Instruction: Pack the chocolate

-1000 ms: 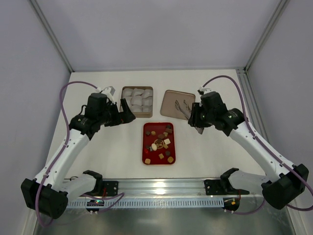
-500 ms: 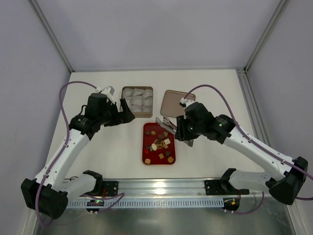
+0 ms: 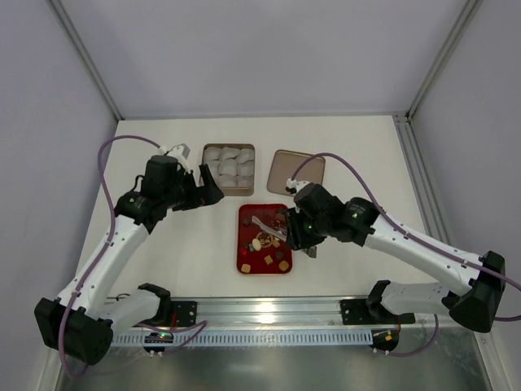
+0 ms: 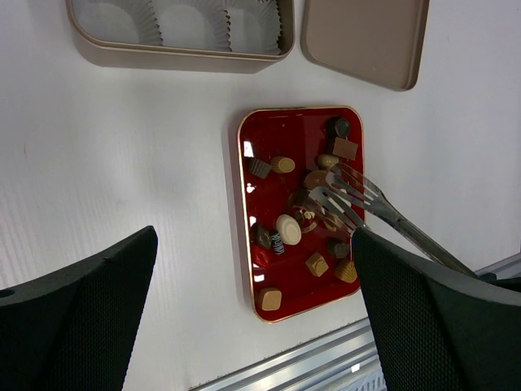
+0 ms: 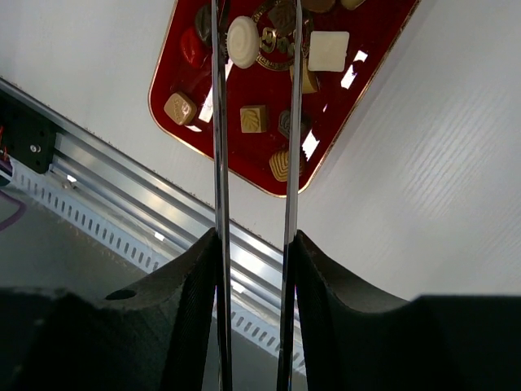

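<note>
Picking up one chocolate looks like the job right now. The right gripper (image 5: 254,240) squeezes the handle end of the tongs (image 4: 358,187). The tongs' two forked tips are spread apart over the middle of the red tray (image 4: 256,204) and pinch nothing. To do it well, I think the tips should go down with one sweet between them, and only one. The pieces lie close together, so a piece with room around it is an easy pick. Then squeeze softly so it does not pop out, and lift straight up. All the chocolates (image 4: 317,264) are in the tray, and none are in the cups yet. I count about fourteen, but a few sit under the tongs, so it may be more. They are dark, tan and cream, some square and some round. There is one tray and one pair of tongs. Farther back on the white table (image 4: 122,163), the left gripper (image 3: 216,194) hangs with its fingers wide apart and holds nothing. Behind it is one tin (image 4: 179,55) with white paper cups (image 4: 191,20) in it. I see three in the near row, and I cannot count the rest. Beside the tin lies one lid (image 4: 366,37).
</note>
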Motion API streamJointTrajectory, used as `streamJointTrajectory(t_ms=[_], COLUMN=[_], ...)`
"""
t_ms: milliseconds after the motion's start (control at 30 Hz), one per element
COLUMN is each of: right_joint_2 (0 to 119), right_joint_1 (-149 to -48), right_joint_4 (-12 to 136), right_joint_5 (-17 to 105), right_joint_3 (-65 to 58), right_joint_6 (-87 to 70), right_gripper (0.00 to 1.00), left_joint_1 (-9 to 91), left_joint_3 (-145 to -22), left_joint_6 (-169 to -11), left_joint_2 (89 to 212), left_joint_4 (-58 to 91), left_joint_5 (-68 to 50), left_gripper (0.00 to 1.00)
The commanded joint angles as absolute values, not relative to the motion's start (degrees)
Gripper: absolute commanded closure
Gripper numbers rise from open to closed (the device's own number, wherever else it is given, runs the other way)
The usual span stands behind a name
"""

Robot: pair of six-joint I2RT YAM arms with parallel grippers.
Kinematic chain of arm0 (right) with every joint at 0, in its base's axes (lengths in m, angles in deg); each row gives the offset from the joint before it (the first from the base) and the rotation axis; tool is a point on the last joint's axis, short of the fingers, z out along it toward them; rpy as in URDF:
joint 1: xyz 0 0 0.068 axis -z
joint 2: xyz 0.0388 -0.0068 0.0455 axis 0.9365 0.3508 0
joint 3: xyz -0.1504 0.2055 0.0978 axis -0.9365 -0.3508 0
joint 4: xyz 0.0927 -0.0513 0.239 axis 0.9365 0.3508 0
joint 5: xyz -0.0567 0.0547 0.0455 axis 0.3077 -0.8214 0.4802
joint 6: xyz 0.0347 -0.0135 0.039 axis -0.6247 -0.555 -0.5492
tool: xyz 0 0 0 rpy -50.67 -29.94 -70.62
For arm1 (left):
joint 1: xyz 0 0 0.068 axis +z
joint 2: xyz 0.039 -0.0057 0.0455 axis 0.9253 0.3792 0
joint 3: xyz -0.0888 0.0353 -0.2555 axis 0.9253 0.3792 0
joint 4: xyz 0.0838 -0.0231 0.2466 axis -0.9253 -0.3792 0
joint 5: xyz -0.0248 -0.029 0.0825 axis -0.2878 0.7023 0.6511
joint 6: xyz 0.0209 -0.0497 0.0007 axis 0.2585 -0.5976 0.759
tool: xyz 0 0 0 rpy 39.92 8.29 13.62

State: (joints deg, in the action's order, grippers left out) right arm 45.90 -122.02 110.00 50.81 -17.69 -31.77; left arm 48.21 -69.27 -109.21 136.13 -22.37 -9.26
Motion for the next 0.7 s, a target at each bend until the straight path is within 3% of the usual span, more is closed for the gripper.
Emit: streamJointTrajectory(t_ms=[0,667], right_joint_2=[45.4,47.3], right_joint_1=[-123.4,-125.3], right_joint_4=[110.9,112.9], right_joint_5=[50.6,53.7], right_joint_3=[-18.1,-19.0], right_joint_6=[-32.8,-32.4], right_gripper=[0.58,0.60], left_joint_1=[48.0,48.1], left_joint_3=[-68.9,-68.5], left_joint_6=[-109.1,-108.8], left_joint_2=[134.9,134.6], left_joint_4=[-21.9,-22.0], left_joint_5=[-8.5,-8.7], left_gripper=[0.00,0.00])
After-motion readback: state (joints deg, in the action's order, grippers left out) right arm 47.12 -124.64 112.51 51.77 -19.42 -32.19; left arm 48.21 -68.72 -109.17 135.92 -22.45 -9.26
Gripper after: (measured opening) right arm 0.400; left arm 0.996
